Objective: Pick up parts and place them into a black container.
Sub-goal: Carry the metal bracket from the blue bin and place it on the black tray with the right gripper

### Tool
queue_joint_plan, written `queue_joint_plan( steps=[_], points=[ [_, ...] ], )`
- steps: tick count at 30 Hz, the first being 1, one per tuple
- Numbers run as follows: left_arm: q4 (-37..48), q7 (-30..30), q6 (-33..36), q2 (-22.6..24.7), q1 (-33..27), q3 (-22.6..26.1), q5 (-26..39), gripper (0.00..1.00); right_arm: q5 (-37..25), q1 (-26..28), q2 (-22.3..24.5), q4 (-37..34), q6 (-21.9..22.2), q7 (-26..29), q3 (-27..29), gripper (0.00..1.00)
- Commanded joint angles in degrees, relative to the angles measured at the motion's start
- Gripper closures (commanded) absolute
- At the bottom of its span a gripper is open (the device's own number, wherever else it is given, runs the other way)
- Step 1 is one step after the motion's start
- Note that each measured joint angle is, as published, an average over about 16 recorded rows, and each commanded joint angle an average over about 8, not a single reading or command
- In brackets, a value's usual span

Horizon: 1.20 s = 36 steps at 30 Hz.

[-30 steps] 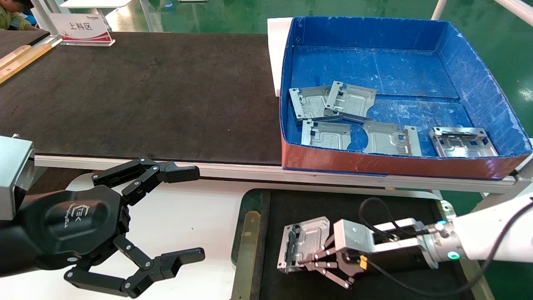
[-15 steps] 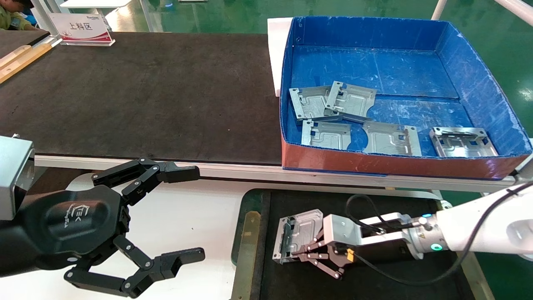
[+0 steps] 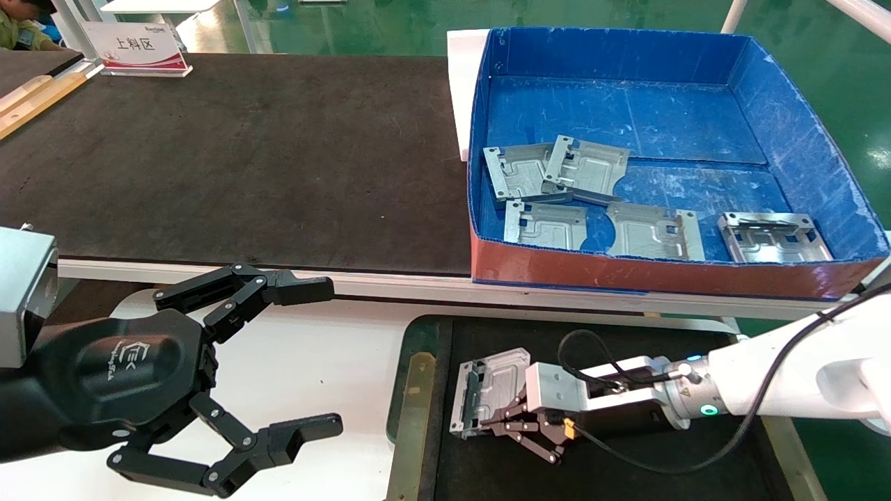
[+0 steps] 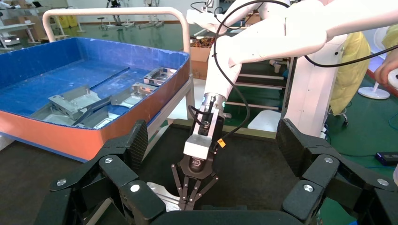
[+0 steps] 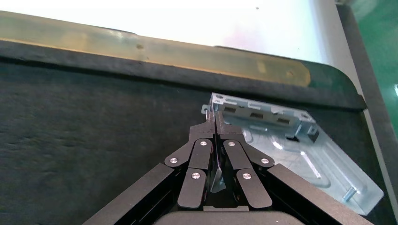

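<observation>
A: Change since a second ago: the right claw (image 3: 487, 423) with its held part (image 3: 487, 390) has travelled left and a little farther away over the black container (image 3: 626, 480), toward the brass strip (image 3: 412, 424) on the container's left rim. The left claw (image 3: 317, 355) has not shifted.

B: Part versus claw?

A: The part sits at the claw's tip, projecting left and far of it. The fingers (image 5: 213, 126) are pressed together on one edge of the plate, at a bent tab. The plate is tilted, left edge nearer the felt floor. Contact with the floor: cannot tell from the head view or from the right wrist view.

B: Arm pose?

A: The right arm enters from the right, forearm roughly level, wrist pointing left across the tray. In the left wrist view the right claw (image 4: 190, 199) points down at the part (image 4: 162, 196), low over the felt.

B: Left side?

A: The left claw is spread wide, holding nothing, hovering over the white desk (image 3: 327, 376) near-left of the container.

B: Other parts?

A: Five lie in the blue box (image 3: 800, 139) on the far right: an overlapping pair (image 3: 557, 170) at its left, then three along the red front wall — one (image 3: 545, 226), one (image 3: 654, 233), one (image 3: 774, 238). The black mat (image 3: 243, 153) lies left of the box.
</observation>
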Motion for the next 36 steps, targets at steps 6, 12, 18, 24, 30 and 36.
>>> queue_joint_plan(
  steps=[6, 12, 18, 24, 30, 36],
  points=[
    [0.0, 0.0, 0.0, 0.0, 0.0, 0.0, 0.0, 0.00, -0.3, 0.1, -0.5, -1.8, 1.0, -1.8, -0.2, 1.00],
    [0.0, 0.0, 0.0, 0.0, 0.0, 0.0, 0.0, 0.00, -0.7, 0.0, -0.9, -2.6, 1.3, -3.1, -0.4, 1.00],
    [0.0, 0.0, 0.0, 0.0, 0.0, 0.0, 0.0, 0.00, -1.3, -0.1, -1.1, -3.5, 2.5, -3.7, -0.8, 1.00],
    [0.0, 0.0, 0.0, 0.0, 0.0, 0.0, 0.0, 0.00, -1.1, 0.1, -1.2, -4.0, 3.9, -4.1, -0.7, 1.00],
    [0.0, 0.0, 0.0, 0.0, 0.0, 0.0, 0.0, 0.00, -0.9, 0.1, -1.5, -4.3, 4.7, -4.5, -0.6, 1.00],
    [0.0, 0.0, 0.0, 0.0, 0.0, 0.0, 0.0, 0.00, -0.8, 0.2, -2.0, -4.3, 6.2, -4.9, -0.5, 1.00]
  ],
)
